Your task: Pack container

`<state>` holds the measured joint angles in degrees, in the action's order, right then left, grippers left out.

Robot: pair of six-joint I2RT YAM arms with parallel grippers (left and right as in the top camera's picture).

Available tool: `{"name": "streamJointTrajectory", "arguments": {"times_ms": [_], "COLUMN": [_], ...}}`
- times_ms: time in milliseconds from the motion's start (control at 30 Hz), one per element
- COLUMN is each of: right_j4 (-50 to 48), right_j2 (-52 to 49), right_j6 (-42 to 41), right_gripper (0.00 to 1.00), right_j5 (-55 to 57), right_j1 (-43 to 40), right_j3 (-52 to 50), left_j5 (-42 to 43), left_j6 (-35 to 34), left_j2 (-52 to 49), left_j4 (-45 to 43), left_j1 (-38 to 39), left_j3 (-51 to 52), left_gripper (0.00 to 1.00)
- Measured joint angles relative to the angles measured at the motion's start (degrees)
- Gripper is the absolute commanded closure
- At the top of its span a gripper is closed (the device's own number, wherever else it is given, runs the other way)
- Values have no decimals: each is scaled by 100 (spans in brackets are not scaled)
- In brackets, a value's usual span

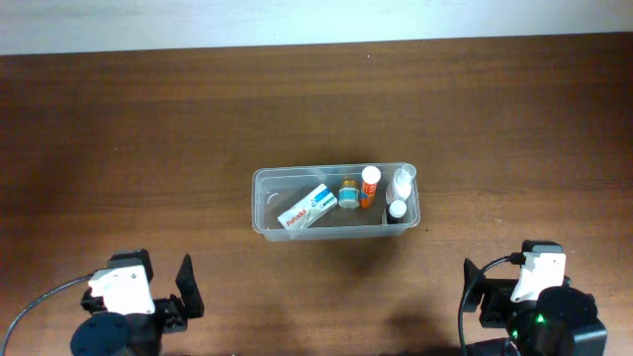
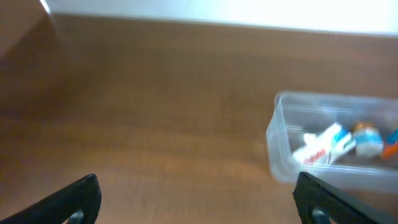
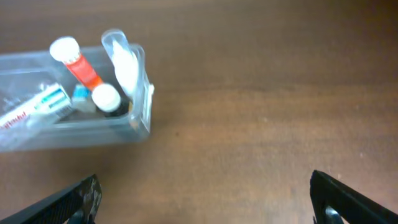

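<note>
The clear plastic container (image 1: 265, 198) sits mid-table. It holds a white medicine box (image 1: 307, 208), a small jar with a blue label (image 1: 349, 195), an orange tube with a white cap (image 1: 369, 184), a clear bottle (image 1: 403, 181) and a dark bottle with a white cap (image 1: 397, 211). The container also shows in the left wrist view (image 2: 283, 140) and the right wrist view (image 3: 142, 93). My left gripper (image 2: 199, 205) is open and empty near the front left edge. My right gripper (image 3: 205, 202) is open and empty at the front right.
The brown wooden table (image 1: 148, 138) runs to a pale wall at the back. Both arm bases (image 1: 124, 307) (image 1: 539, 307) sit at the front edge, well short of the container.
</note>
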<state>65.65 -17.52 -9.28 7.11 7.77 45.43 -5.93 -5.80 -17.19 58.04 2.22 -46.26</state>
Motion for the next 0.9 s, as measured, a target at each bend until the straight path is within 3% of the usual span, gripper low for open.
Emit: {"name": "streamJointTrajectory", "arguments": {"times_ms": [333, 533, 733, 900], "right_j4": [59, 24, -1176, -3165], "right_j2": [33, 802, 1639, 1683], "right_j6": [0, 2, 46, 52], "right_gripper": [2, 2, 2, 2], "right_j5": [4, -7, -57, -83], "right_j1": [7, -20, -221, -334], "right_j3": [-2, -22, -879, -2428], "left_j5": [0, 0, 2, 4], "left_j6": [0, 0, 0, -2], "left_j2": [0, 0, 0, 0], "left_j4": [800, 809, 817, 820], "left_j1": [0, 0, 0, 0], "left_j3": [2, 4, 7, 15], "left_gripper": [1, 1, 1, 0]}}
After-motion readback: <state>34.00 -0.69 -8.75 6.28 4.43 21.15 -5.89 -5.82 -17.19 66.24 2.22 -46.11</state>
